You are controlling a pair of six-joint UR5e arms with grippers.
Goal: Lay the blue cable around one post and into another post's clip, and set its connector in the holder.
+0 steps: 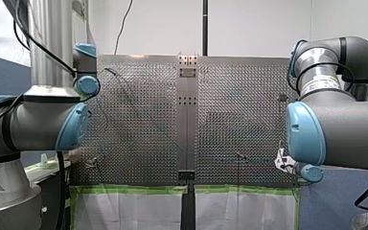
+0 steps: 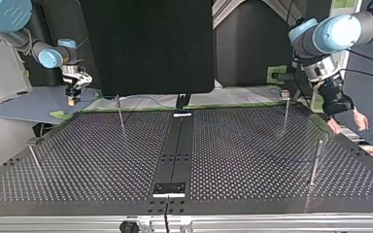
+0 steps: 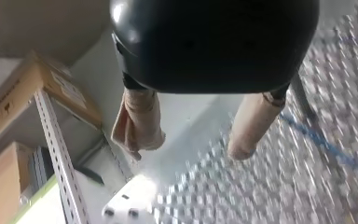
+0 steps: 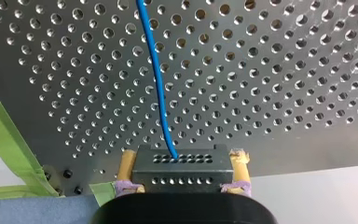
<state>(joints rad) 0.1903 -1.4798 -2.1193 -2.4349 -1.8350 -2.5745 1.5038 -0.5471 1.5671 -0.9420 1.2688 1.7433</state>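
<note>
My right gripper [image 4: 182, 173], at the perforated table's [image 4: 284, 84] edge lined with green tape [image 4: 7, 140], clamps the black connector [image 4: 182, 163]. The blue cable [image 4: 156, 79] runs from it across the table. My left gripper [image 3: 189, 148] hangs over another edge, its beige pads wide apart and holding nothing.

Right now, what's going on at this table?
My right gripper is shut on the dark perforated connector block, and the thin blue cable runs from it across the perforated metal table. My left gripper, with beige pads, hangs open and empty by the table's edge. The thin metal posts stand on the table. The connector is not yet in a holder.
</note>
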